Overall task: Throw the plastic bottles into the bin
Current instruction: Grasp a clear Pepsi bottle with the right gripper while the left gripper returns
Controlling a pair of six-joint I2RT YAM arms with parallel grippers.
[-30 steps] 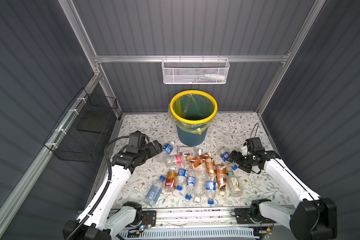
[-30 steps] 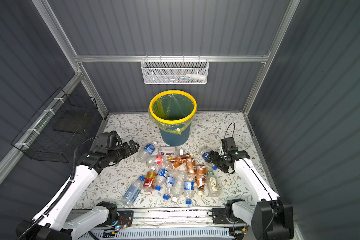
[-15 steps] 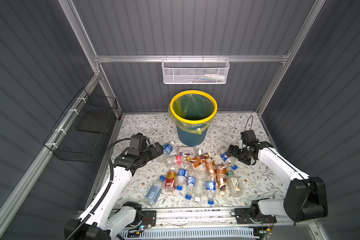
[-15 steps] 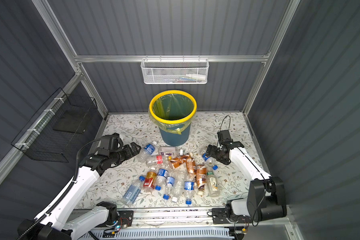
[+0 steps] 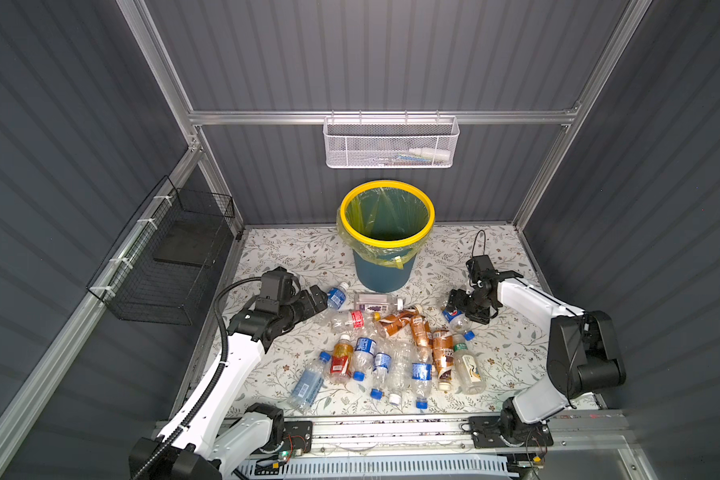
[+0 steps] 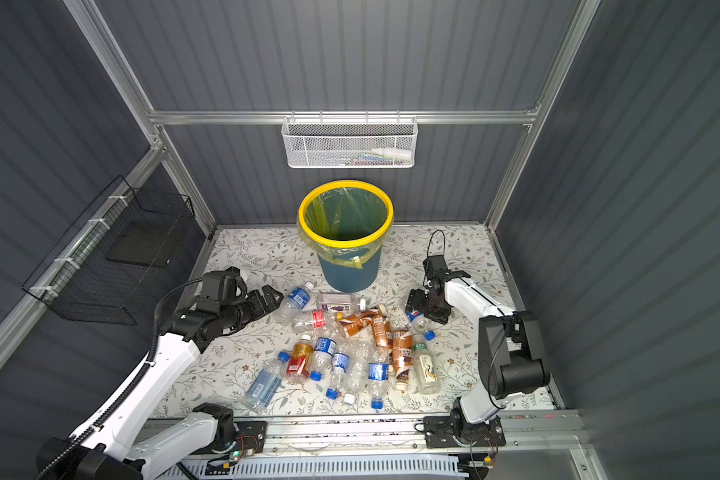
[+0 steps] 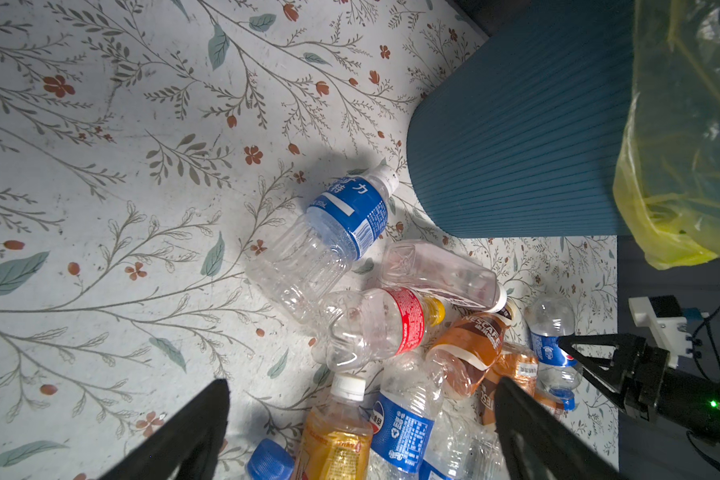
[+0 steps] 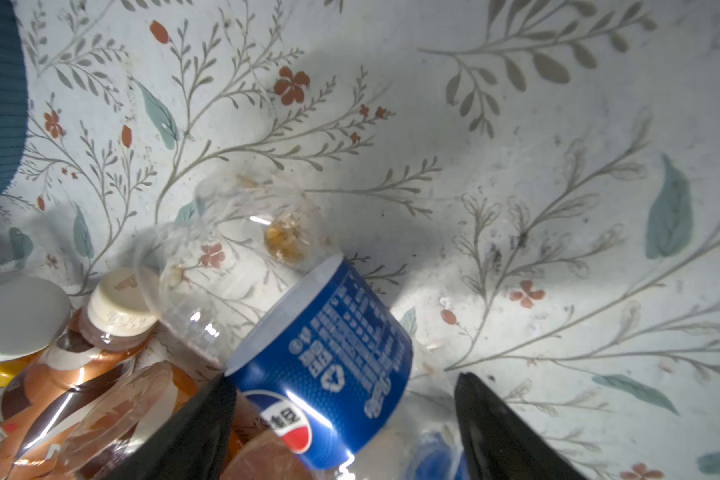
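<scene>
The left tool (image 5: 319, 299) hangs low over the floral counter (image 5: 292, 257) with its jaws spread wide and nothing between them, just beside a white-capped bottle (image 7: 350, 212) with a blue label that lies on its side near the foot of the bin (image 5: 387, 270). The bin stands upright at the back centre, and I can see no bottle inside it. In front of it the plastic bottles (image 5: 391, 353) lie in 1 loose heap, touching and overlapping. The right tool (image 5: 460, 307) is down at the heap's right edge, its jaws partly apart on either side of a Pepsi bottle (image 8: 325, 353); the wrist view is too close to tell whether they pinch it. These bottles look empty, so they are probably very light, thin-walled and easily dented, slick and apt to roll or squirt out of a squeeze. The labelled middle, taken across the width, seems the surest hold, with gentle pressure.
</scene>
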